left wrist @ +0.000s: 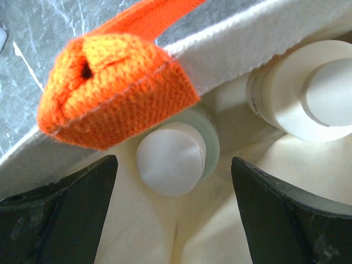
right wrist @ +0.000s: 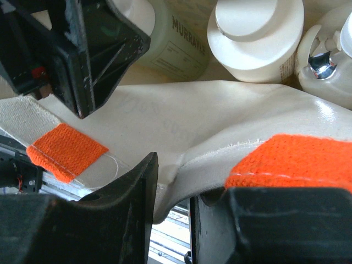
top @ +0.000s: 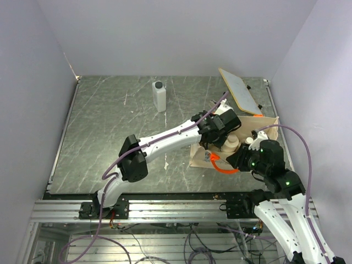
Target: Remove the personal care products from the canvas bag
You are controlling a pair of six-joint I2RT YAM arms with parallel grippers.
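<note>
Seen from above, the right hand [top: 245,158] pinches the near rim of the canvas bag [top: 196,156] at the counter's [top: 110,126] right; one black-capped bottle [top: 159,96] stands outside. At the left wrist, the left hand [left wrist: 173,165] gapes wide astride a white-capped bottle [left wrist: 169,158] beneath the orange handle [left wrist: 110,93]; the next move is probably to lower and close. At the right wrist, canvas sits clamped between narrow jaws.

Four bottles, one bag [right wrist: 220,110], one board [top: 240,91], two arms
A lone bottle [top: 159,96] stands upper centre in the overhead view; three sit in the bag along the top of the right wrist view: labelled bottle [right wrist: 176,41], wide-capped bottle [right wrist: 256,33], metal-tipped bottle [right wrist: 333,82]; left arm [top: 165,140] centre, right arm [top: 286,214] lower right
</note>
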